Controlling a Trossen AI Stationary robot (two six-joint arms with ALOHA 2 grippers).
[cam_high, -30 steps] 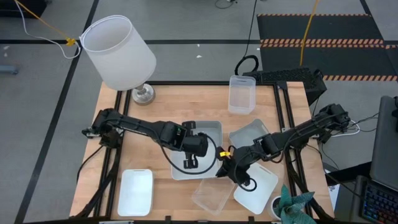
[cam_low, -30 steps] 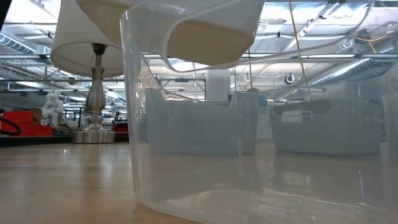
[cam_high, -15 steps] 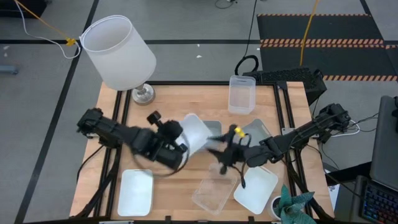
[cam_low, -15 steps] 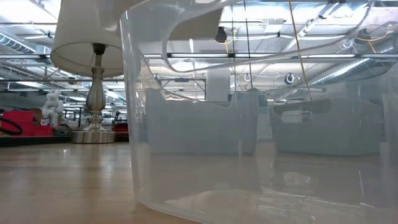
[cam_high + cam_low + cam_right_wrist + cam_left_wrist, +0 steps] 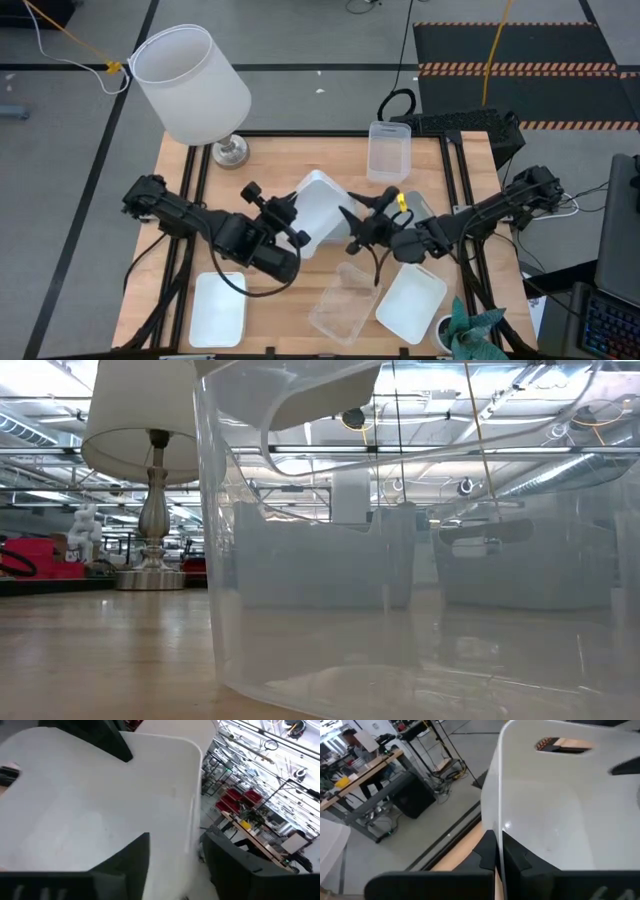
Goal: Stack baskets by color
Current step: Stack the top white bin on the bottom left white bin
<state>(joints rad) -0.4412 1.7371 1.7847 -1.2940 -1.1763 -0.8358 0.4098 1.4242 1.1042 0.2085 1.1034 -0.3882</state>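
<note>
A white basket (image 5: pixel 322 205) hangs tipped on its side above the table's middle, with my left gripper (image 5: pixel 297 232) shut on it. My right gripper (image 5: pixel 353 228) is open at the basket's right side, with a basket wall (image 5: pixel 192 815) running between its two fingers; whether they touch it I cannot tell. In the low view the lifted white basket (image 5: pixel 290 390) shows at the top. Two more white baskets (image 5: pixel 218 308) (image 5: pixel 410 303) and a clear basket (image 5: pixel 345 300) rest on their bottoms near the front edge. A grey-blue basket (image 5: pixel 418 208) lies partly under my right arm. My left gripper pinches the white basket's side wall at its rim (image 5: pixel 498 827), one finger inside the basket and one outside. The fingers come nearly level from the table's left. The basket is lifted clear of the table and tipped so that its opening faces sideways.
A lamp with a big white shade (image 5: pixel 190 85) stands at the far left corner. A tall clear basket (image 5: pixel 389 150) stands at the far edge. A small plant (image 5: pixel 470 330) sits at the near right corner. Bare wood shows left of centre.
My left gripper has lifted the white basket off the table, moved it toward the far edge and rolled, so that the basket has tipped from flat onto its side. My right gripper has opened, risen toward the far edge and turned level beside the basket.
</note>
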